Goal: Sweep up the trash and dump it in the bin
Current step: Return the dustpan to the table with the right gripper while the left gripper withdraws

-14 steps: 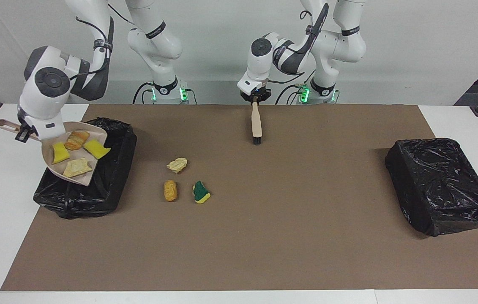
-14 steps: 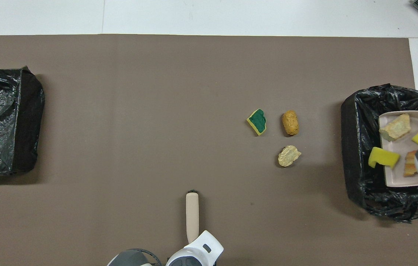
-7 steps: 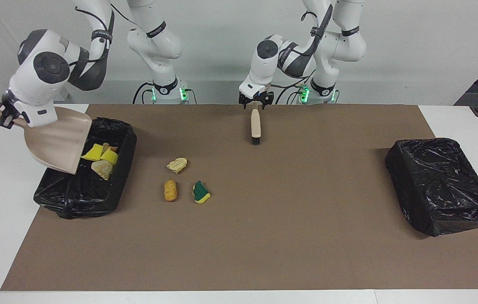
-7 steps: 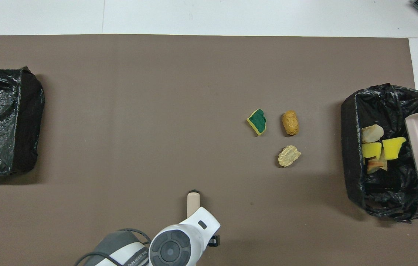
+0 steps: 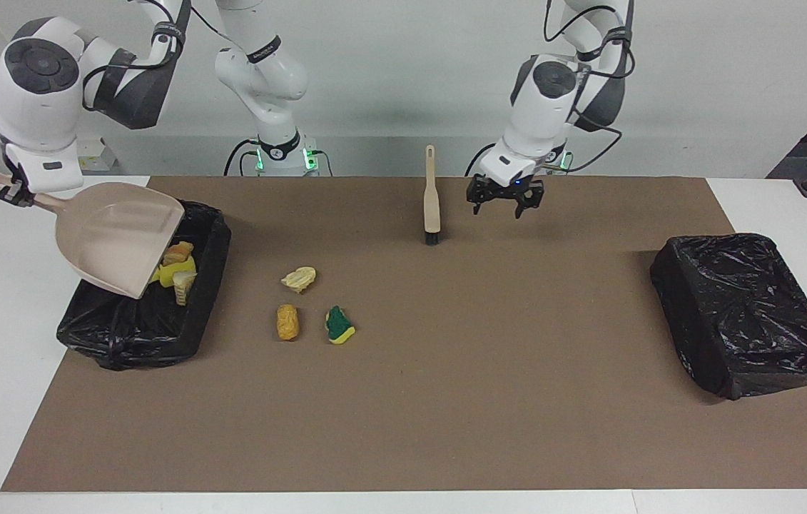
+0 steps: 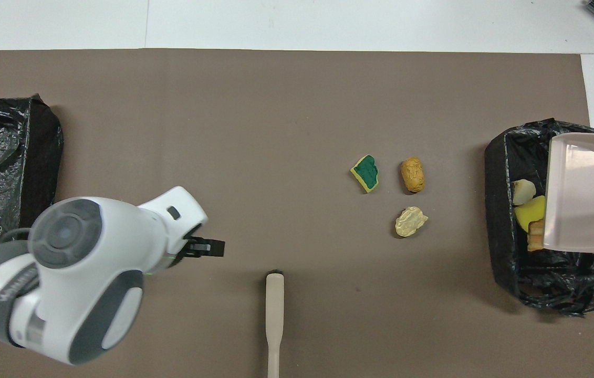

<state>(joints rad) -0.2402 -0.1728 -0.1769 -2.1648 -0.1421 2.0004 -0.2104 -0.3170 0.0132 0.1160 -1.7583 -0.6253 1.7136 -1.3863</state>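
Jaws on my right gripper (image 5: 16, 191) clamp the dustpan (image 5: 120, 237) over the bin (image 5: 133, 330), left gripper (image 5: 505, 198) wide beside the brush (image 5: 432, 207); I'd regrasp it, sweeping 3 leftover trash (image 5: 301, 278) pieces gently.

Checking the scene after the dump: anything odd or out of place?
Three trash pieces lie unswept on the mat beside the open bin. The brush lies unheld; the open left gripper hovers beside it. The right gripper holds the dustpan tilted over the bin.
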